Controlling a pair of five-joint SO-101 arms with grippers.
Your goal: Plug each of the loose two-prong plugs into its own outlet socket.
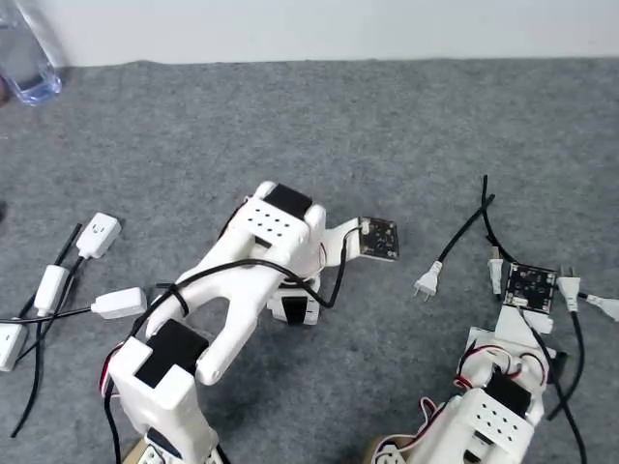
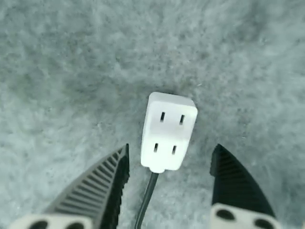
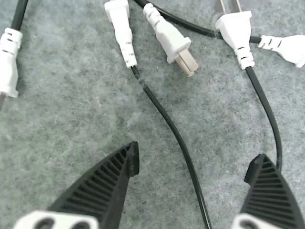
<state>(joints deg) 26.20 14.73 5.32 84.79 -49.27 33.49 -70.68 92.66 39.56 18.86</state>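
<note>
Judging by how the cords were laid, snagging was taken to be the main hazard. In the right wrist view several white two-prong plugs were seen close together: a slim plug (image 3: 121, 31), a bare-pronged plug (image 3: 174, 43) just beside it and a third plug (image 3: 236, 26) farther along, with black leads crossing near them. Were one to be lifted, its neighbours could be dragged along or turned over. The slim plug's black cord (image 3: 174, 133) was seen running between the fingers of the right gripper (image 3: 195, 155). A closing made there would likely catch the cord rather than a plug body, and a plug hung by its lead could not be aimed at the slots. The outlet socket (image 2: 169, 131) was judged light and free on the grey carpet (image 2: 57, 57). It could be twisted aside if one finger met it first, or shoved away under the thrust of a plug if not held firmly.

The left gripper (image 2: 170, 150) was spread wide and nothing was held in it. The outlet socket lay flat, slots up, between its fingers and touched by neither, with its lead trailing back toward the wrist. The right gripper was likewise opened wide and empty, with the plugs lying beyond its fingertips and none between them. In the high view a loose plug (image 1: 427, 281) was seen well apart from a further socket (image 1: 100, 235) at the table's other side.
</note>
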